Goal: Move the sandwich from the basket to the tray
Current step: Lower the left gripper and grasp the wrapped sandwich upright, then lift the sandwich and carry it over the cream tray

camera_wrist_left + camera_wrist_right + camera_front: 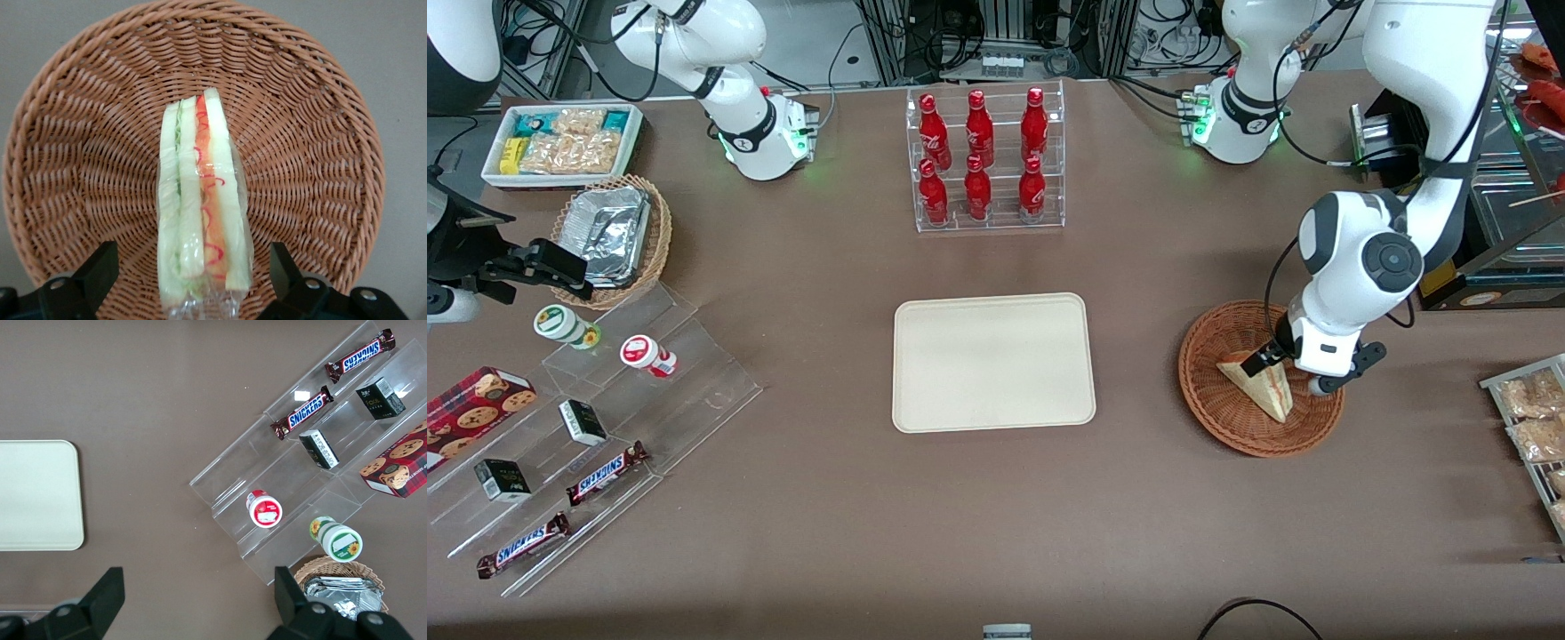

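The sandwich (1258, 378), a plastic-wrapped wedge of white bread with red and green filling at its edge, lies in the reddish-brown wicker basket (1209, 400) toward the working arm's end of the table. My left arm's gripper (1294, 372) is low over the basket and open. In the left wrist view its two black fingers (100, 270) straddle the sandwich (200, 200), with a gap of basket (320, 167) weave on each side. The cream tray (991, 364) lies flat and bare at the table's middle, beside the basket; its corner shows in the right wrist view (33, 493).
A clear rack of red bottles (987, 160) stands farther from the camera than the tray. Toward the parked arm's end are a stepped acrylic display (605, 418) with snacks, a tan basket of foil trays (614, 236) and a white snack bin (560, 142). Packaged snacks (1534, 418) lie at the working arm's end.
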Robot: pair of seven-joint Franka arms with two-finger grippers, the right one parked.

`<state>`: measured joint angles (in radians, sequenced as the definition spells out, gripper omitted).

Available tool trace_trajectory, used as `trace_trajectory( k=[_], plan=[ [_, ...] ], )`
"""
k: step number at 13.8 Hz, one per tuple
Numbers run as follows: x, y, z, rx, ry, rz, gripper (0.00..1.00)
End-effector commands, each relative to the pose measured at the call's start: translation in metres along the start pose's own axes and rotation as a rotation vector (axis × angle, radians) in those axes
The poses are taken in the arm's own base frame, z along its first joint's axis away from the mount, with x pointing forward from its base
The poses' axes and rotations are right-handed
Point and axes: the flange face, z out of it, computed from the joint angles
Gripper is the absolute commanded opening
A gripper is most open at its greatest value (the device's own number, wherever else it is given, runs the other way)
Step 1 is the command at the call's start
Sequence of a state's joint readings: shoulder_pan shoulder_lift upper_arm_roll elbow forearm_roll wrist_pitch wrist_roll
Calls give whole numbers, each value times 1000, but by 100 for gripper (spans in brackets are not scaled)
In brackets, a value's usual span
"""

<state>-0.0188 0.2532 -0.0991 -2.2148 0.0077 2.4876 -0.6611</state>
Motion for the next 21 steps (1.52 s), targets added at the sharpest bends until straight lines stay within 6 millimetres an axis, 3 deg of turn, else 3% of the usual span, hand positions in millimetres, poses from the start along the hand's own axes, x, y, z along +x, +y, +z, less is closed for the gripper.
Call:
trace_trajectory(
  k=[1, 3, 5, 6, 8, 11, 14, 17, 21],
  plan=[
    [-2, 3, 15, -4, -3, -19, 97],
    [4, 7, 14, -11, 2, -24, 50],
    [6, 24, 12, -20, 8, -11, 4],
    [6, 27, 6, -20, 11, -5, 0],
    [10, 33, -25, 5, 2, 12, 0],
    [15, 65, -94, 83, -12, 73, 0],
    [-6, 115, -146, 99, -22, 110, 0],
    [-82, 208, -153, 93, -5, 260, 0],
    [-163, 277, -125, 111, 4, 357, 0]
  ],
)
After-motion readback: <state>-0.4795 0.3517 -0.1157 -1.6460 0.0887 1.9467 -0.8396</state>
